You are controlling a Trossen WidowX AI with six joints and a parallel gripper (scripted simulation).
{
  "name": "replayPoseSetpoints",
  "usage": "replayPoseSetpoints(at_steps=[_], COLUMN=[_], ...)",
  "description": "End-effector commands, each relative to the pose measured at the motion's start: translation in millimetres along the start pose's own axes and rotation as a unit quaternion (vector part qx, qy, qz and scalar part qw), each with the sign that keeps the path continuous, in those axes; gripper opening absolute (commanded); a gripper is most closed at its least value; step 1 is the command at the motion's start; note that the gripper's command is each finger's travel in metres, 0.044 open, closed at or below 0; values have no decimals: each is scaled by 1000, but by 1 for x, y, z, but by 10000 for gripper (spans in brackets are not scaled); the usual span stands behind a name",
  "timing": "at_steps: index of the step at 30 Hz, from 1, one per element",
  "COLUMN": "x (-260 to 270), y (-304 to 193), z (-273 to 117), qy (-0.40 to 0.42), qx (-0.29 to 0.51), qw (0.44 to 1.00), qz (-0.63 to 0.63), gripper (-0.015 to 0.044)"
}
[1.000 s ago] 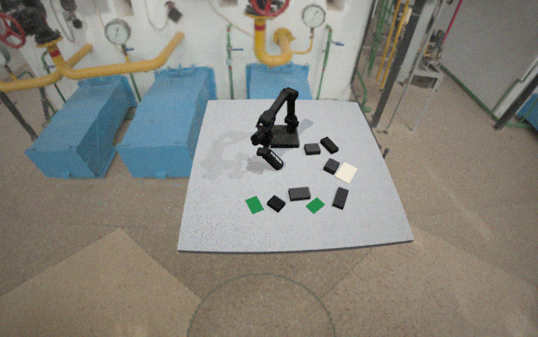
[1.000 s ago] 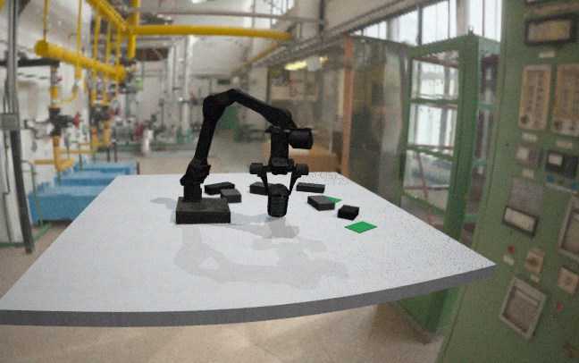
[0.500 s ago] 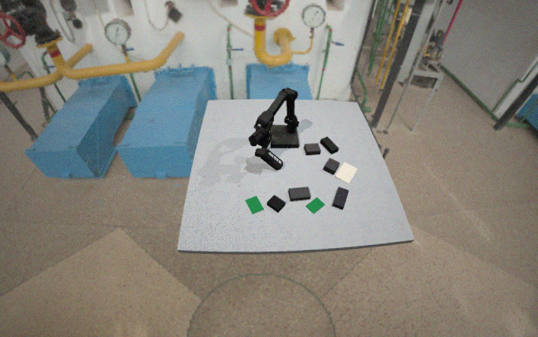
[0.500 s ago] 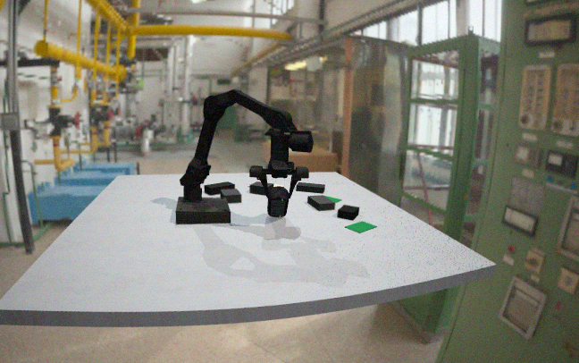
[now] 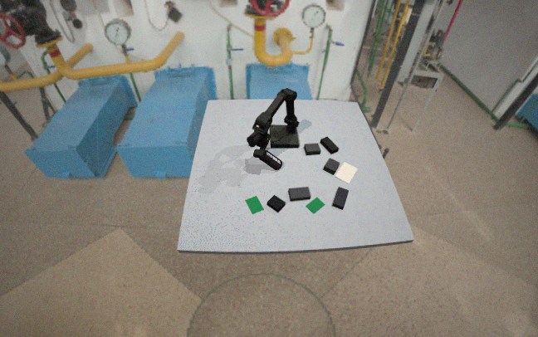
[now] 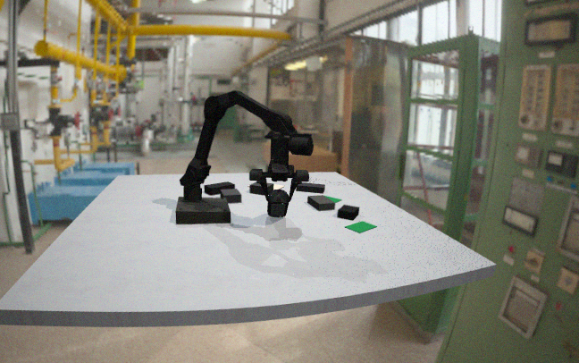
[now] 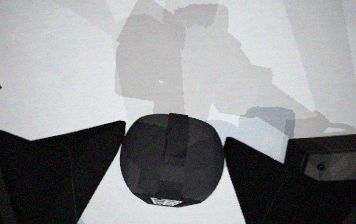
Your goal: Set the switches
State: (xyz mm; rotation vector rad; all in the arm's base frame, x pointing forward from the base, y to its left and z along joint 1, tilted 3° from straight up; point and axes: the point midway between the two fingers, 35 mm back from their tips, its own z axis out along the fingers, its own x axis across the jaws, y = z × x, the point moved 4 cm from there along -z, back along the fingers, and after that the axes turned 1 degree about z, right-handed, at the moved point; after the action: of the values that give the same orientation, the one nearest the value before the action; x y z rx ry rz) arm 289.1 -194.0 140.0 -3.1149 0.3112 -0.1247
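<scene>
Pincer [image 5: 266, 154] [image 6: 279, 195] [image 7: 176, 135]: gripping controller unit [image 5: 269, 160] [image 6: 277, 206] [image 7: 172, 157] | unit: hanging tilted above worktop [image 5: 232, 232] [image 6: 179, 286] [image 7: 50, 60], pale label marks showing sideways, squares reading too small | switches: hiding their settings, progress escaping judgement | remaining: reading label, confirming or setting switches, lowering unit base-down, withdrawing pincer

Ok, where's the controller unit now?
Top view: the unit is between the end effector's fingers, off the black base's lower-left corner.
</scene>
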Motion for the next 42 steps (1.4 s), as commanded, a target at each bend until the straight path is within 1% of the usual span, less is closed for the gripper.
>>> replayPoseSetpoints(at_steps=[1,42], x=[0,0], y=[0,17], z=[8,36], qy=[-8,-8], qx=[5,5], qw=[1000,1000], qz=[-5,-5], gripper=[337,338])
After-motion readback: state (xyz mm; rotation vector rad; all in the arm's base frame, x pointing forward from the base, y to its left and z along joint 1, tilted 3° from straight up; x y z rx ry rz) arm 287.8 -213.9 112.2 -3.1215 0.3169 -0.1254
